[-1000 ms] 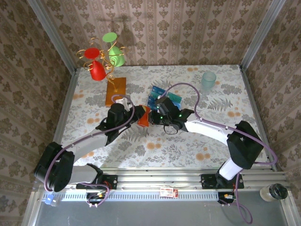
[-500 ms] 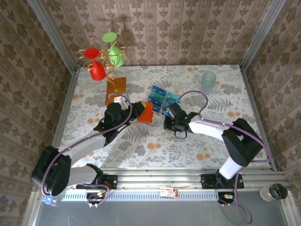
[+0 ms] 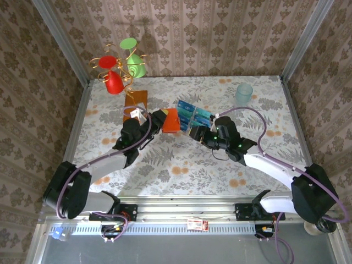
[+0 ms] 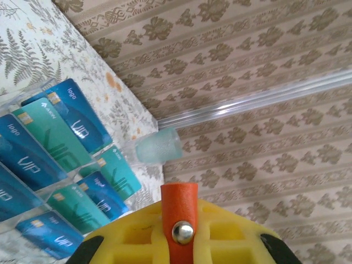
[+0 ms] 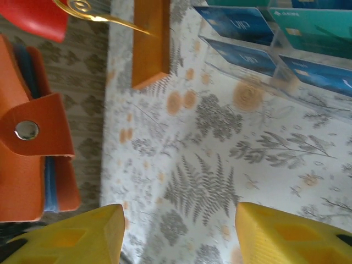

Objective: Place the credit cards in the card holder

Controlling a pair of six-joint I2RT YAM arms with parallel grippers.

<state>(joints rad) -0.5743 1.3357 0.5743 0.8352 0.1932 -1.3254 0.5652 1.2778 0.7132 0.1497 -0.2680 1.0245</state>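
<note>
You get bright, even light from overhead — the wire stand (image 3: 122, 69) casts a faint shadow up the back wall (image 3: 220, 33). In your right wrist view the card holder (image 5: 27, 159) is sharp, its snap (image 5: 26, 130) glinting — the table (image 5: 220, 176) print is crisp.

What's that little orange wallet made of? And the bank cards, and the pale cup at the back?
The card holder looks like smooth matte orange leather or an imitation; its flap carries a shiny metal snap. The credit cards look like thin, stiff printed plastic with a slight gloss. The cup seems frosted plastic, possibly glass: pale teal, cloudy, pebbled.
</note>
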